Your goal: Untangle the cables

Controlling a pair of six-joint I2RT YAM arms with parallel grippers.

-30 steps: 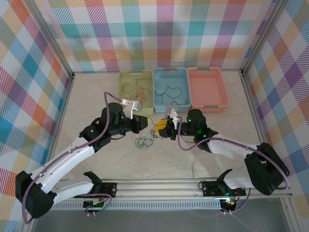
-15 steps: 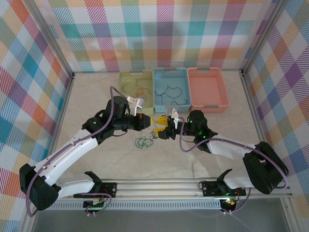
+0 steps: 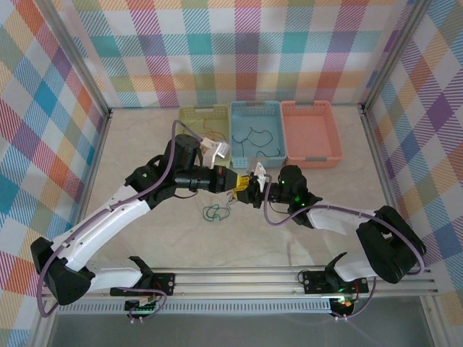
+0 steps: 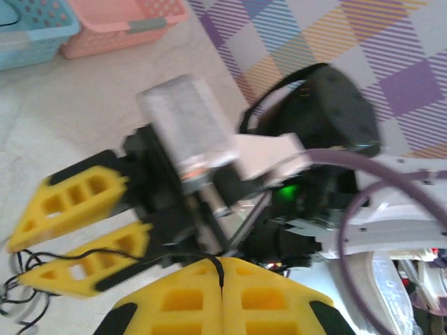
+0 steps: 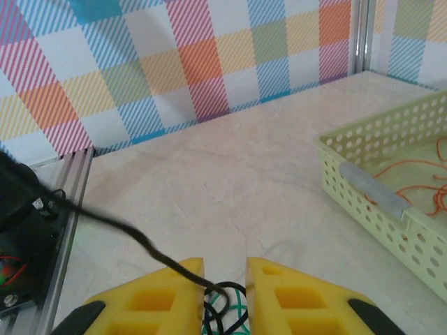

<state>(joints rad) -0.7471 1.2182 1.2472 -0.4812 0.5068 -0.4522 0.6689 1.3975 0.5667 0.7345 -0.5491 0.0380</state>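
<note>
Both arms meet beside the cables (image 3: 215, 211) at the middle of the counter (image 3: 130, 137).
Left fingers (image 4: 213, 283) are pressed together, pinching a black cable (image 5: 129, 232); right fingers (image 5: 198, 273) stand slightly apart, that cable running between them, green loops (image 5: 236, 301) just below.

marbled table (image 3: 145, 144) bears green basket (image 3: 202, 108), blue basket (image 3: 255, 105), pink basket (image 3: 309, 134) at far edge, tangled cables (image 3: 214, 212) near its middle

My left tool (image 4: 221, 278) is pinched shut on a black cable (image 5: 119, 225); my right tool (image 5: 224, 271) faces it closely, fingers narrowly apart.
</note>
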